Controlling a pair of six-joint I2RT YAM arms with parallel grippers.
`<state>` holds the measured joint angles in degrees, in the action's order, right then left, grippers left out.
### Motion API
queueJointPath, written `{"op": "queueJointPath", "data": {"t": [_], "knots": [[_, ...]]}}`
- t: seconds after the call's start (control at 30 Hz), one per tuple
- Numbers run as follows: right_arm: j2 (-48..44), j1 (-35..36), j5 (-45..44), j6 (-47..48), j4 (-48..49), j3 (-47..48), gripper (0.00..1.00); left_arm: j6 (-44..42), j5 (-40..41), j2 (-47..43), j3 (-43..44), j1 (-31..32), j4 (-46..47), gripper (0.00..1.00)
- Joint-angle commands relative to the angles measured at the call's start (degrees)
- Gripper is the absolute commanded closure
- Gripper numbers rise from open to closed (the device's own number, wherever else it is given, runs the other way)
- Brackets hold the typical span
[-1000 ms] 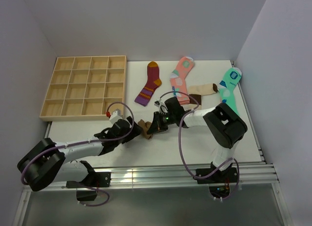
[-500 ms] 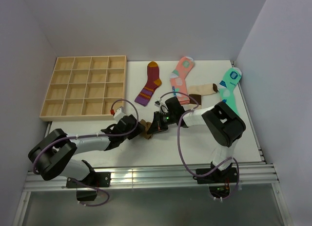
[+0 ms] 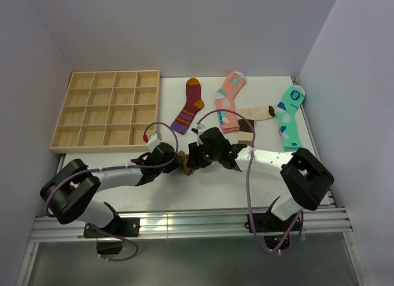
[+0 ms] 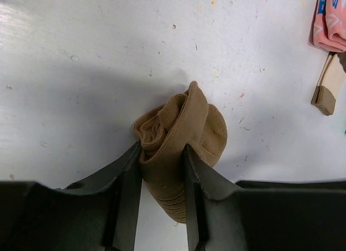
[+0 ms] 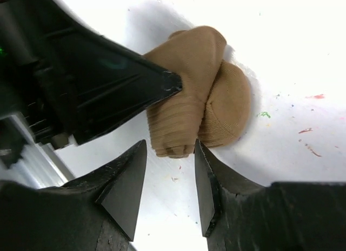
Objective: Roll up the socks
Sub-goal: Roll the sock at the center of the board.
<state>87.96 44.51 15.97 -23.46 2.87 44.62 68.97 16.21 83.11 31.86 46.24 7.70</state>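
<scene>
The plain brown sock (image 3: 183, 163) lies rolled into a bundle on the white table between the two grippers. My left gripper (image 3: 175, 163) is shut on it; in the left wrist view both fingers press the sides of the brown roll (image 4: 174, 133) around the left gripper (image 4: 162, 153). My right gripper (image 3: 193, 157) stands open just right of it. In the right wrist view the roll (image 5: 192, 107) lies just past the tips of the right gripper (image 5: 169, 148), with the left gripper's finger (image 5: 108, 83) on it. The beige sock (image 3: 254, 117) with dark toe and band lies flat, further back right.
A wooden compartment tray (image 3: 108, 111) fills the back left. A maroon striped sock (image 3: 189, 106), a pink patterned sock (image 3: 228, 101) and a mint-green sock (image 3: 290, 113) lie along the back. Metal rails (image 3: 184, 224) run along the table's near edge.
My left gripper has moved in and closed on the rolled brown sock. My right gripper has let go of it and opened, and the right arm's elbow has swung down to the right.
</scene>
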Motion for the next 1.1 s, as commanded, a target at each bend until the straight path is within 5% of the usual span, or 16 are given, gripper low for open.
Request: {"op": "queueJointPath", "data": {"t": [0.0, 0.37, 1.07], "knots": [[-4.3, 4.2, -14.8, 6.0, -1.4, -1.1, 0.52, -3.3, -0.1, 1.5, 0.9, 0.2, -7.5, 0.69], [-5.5, 13.0, -23.6, 13.6, 3.3, -2.8, 0.47, -5.1, -1.1, 1.3, 2.5, 0.3, -10.2, 0.69], [7.8, 16.5, -28.3, 12.4, -0.6, 2.3, 0.48, -5.7, -2.2, -0.1, 2.3, 0.3, -10.2, 0.7]]}}
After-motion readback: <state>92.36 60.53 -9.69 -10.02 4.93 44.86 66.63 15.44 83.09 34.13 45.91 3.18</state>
